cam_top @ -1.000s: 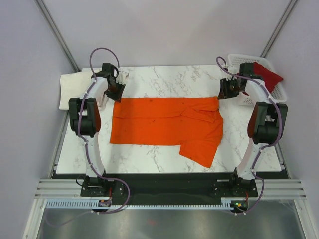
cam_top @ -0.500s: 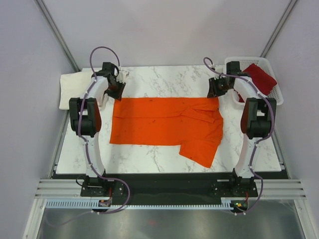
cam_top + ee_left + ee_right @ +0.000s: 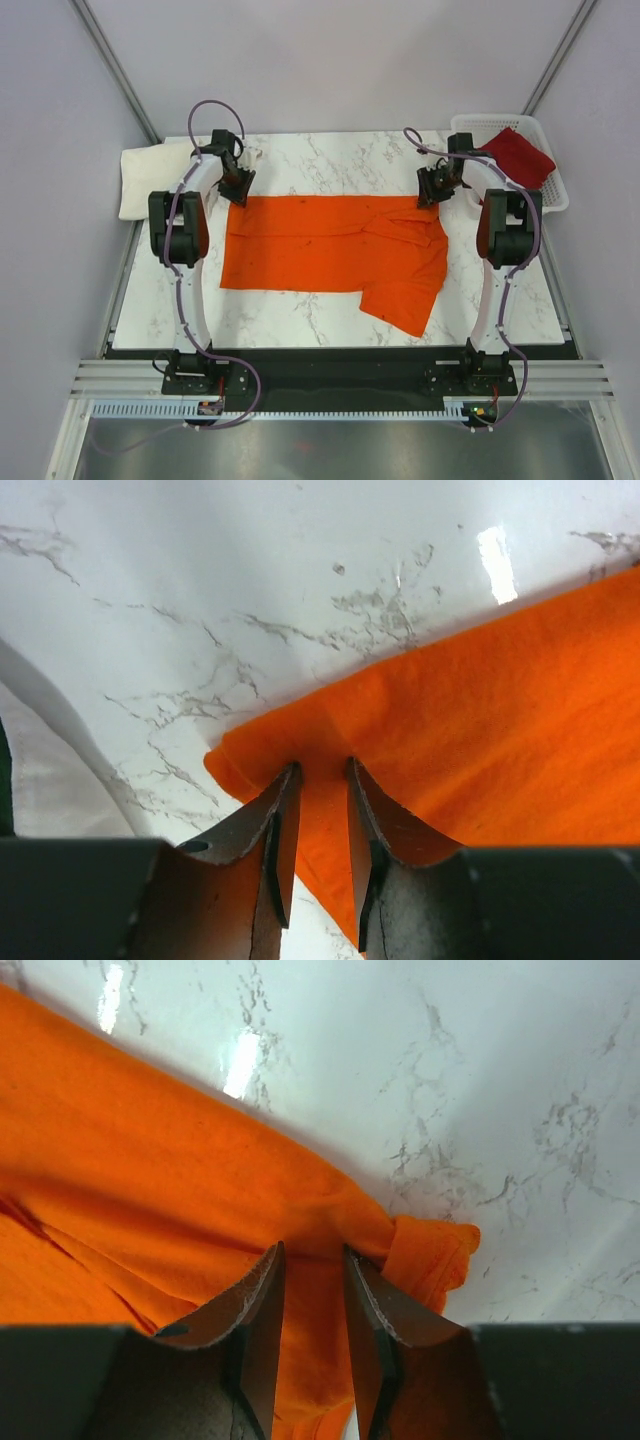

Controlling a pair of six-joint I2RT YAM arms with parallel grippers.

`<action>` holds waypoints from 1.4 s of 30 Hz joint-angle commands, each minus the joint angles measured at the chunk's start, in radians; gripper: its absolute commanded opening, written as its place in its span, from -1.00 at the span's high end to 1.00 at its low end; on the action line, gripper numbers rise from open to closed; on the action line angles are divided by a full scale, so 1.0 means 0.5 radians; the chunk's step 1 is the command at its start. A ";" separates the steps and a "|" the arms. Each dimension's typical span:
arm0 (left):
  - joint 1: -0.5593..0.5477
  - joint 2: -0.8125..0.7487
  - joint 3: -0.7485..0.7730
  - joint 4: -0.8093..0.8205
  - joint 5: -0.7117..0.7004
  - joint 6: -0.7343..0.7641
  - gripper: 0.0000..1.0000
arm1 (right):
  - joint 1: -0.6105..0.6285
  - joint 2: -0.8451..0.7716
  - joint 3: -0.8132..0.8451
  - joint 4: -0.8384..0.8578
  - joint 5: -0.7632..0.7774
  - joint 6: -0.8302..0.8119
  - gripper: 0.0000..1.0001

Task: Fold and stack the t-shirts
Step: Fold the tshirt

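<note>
The bright orange t-shirt [image 3: 330,250] lies spread flat in the middle of the marble table, with one sleeve hanging toward the front right. My left gripper [image 3: 238,190] is at its far left corner. In the left wrist view the gripper [image 3: 320,770] is part open over the orange cloth [image 3: 480,700]. My right gripper [image 3: 431,192] is at the far right corner. In the right wrist view it [image 3: 312,1252] is part open over the orange cloth [image 3: 150,1160] beside a bunched hem. The cream-white t-shirt [image 3: 150,175] lies at the table's left edge. The dark red t-shirt [image 3: 517,154] lies in the basket.
The white lattice basket [image 3: 556,192] stands at the far right corner of the table. Bare marble [image 3: 330,160] shows behind the orange shirt and more in front of it. Grey walls close in on both sides.
My right gripper has shifted slightly left at the orange shirt's far right corner. My left gripper has stayed at the far left corner. The shirt has not moved.
</note>
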 commanded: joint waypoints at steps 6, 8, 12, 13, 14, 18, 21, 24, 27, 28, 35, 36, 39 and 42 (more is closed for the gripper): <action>0.001 0.236 0.303 -0.017 -0.036 -0.030 0.35 | 0.009 0.294 0.390 -0.038 0.131 -0.020 0.25; 0.001 0.288 0.386 -0.020 -0.061 -0.027 0.35 | 0.018 0.379 0.506 -0.041 0.156 -0.023 0.24; 0.001 0.475 0.673 -0.020 -0.138 -0.006 0.33 | 0.022 0.527 0.727 -0.026 0.174 -0.047 0.23; 0.001 0.500 0.726 -0.017 -0.162 -0.003 0.33 | 0.022 0.579 0.828 -0.026 0.195 -0.053 0.23; 0.001 0.518 0.818 -0.020 -0.196 -0.006 0.33 | 0.022 0.585 0.871 -0.038 0.196 -0.063 0.23; -0.005 0.326 0.846 0.004 -0.190 -0.058 0.28 | 0.022 0.429 0.918 -0.035 0.119 -0.136 0.19; -0.027 0.044 0.715 0.032 -0.199 -0.085 0.21 | 0.025 0.199 0.832 -0.029 -0.046 -0.213 0.10; -0.051 -0.184 0.421 0.029 -0.117 -0.104 0.18 | 0.037 0.018 0.691 -0.047 -0.224 -0.274 -0.18; -0.073 -0.301 0.083 0.026 -0.064 -0.110 0.19 | 0.120 -0.028 0.620 -0.139 -0.320 -0.366 -0.21; -0.076 -0.316 0.019 0.023 -0.016 -0.116 0.19 | 0.135 0.005 0.650 -0.179 -0.335 -0.391 -0.22; -0.076 -0.377 -0.475 0.023 0.147 -0.104 0.22 | 0.248 0.242 0.899 -0.468 -0.436 -0.584 -0.20; -0.076 -0.386 -0.509 0.020 0.160 -0.101 0.22 | 0.261 0.257 0.924 -0.468 -0.430 -0.596 -0.20; -0.076 -0.393 -0.614 0.029 0.194 -0.098 0.23 | 0.285 0.321 0.961 -0.471 -0.409 -0.609 -0.22; -0.076 -0.390 -0.651 0.032 0.172 -0.091 0.24 | 0.301 0.358 0.958 -0.471 -0.415 -0.606 -0.22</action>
